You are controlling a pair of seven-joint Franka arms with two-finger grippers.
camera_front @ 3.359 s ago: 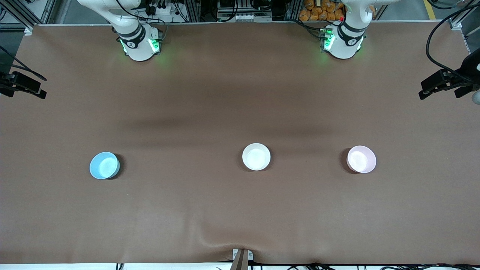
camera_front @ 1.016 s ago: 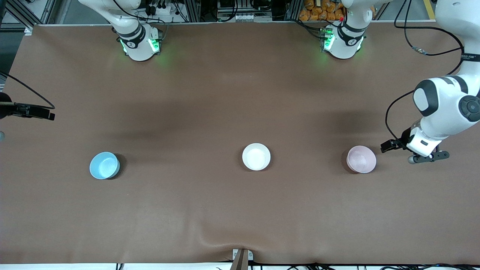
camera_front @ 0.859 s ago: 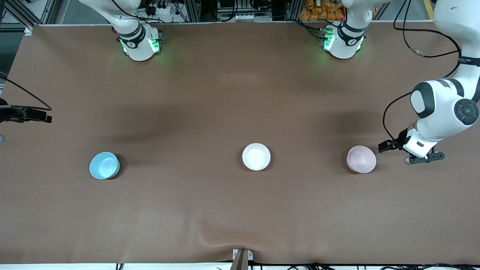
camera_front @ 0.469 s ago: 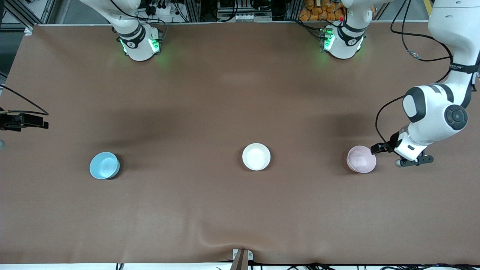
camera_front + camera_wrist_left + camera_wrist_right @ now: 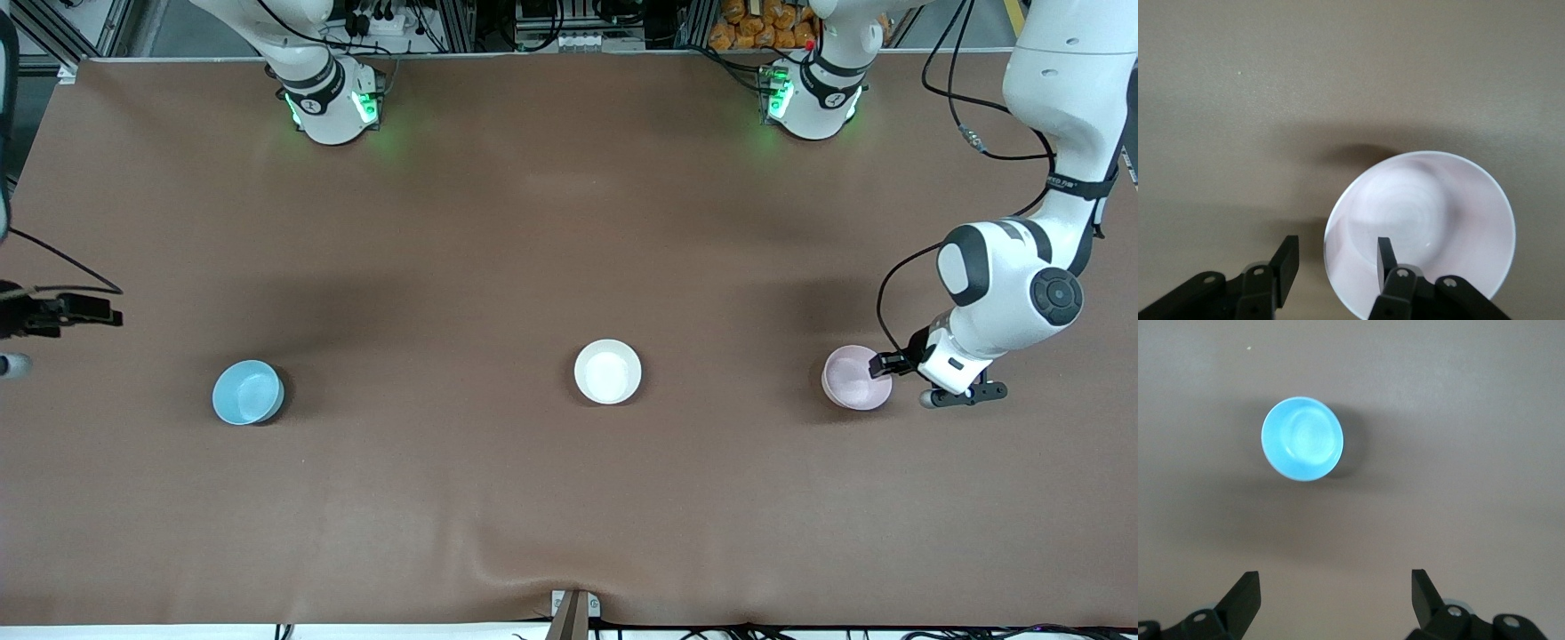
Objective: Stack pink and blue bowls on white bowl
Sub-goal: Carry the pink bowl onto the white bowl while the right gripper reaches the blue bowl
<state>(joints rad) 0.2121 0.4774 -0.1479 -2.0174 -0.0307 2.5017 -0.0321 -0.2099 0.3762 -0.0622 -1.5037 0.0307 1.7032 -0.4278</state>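
Front view
table (image 5: 533, 498): brown cover, three bowls in a row across its middle.
white bowl (image 5: 607, 372): centre of the row, upright, nothing in it.
pink bowl (image 5: 853, 379): at 3 o'clock from the white bowl, toward the left arm's end of the table, well apart from it.
blue bowl (image 5: 248, 392): at 9 o'clock from the white bowl, toward the right arm's end, well apart.
left end effector (image 5: 885, 364): at the pink bowl's rim, on the rim's 3 o'clock side.
right end effector (image 5: 53, 313): at the view's 9 o'clock edge, over the table at the right arm's end, well apart from the blue bowl.

Left wrist view
left end effector (image 5: 1337, 263): fingers partly spread and straddling the pink bowl (image 5: 1421, 230) rim, one finger (image 5: 1385, 255) inside the bowl, the other (image 5: 1286, 260) outside over the table; whether they press the wall yet cannot be told.

Right wrist view
right end effector (image 5: 1336, 595): fingers spread wide, holding nothing, bare table between them.
blue bowl (image 5: 1302, 447): upright on the table, well apart from the fingers.
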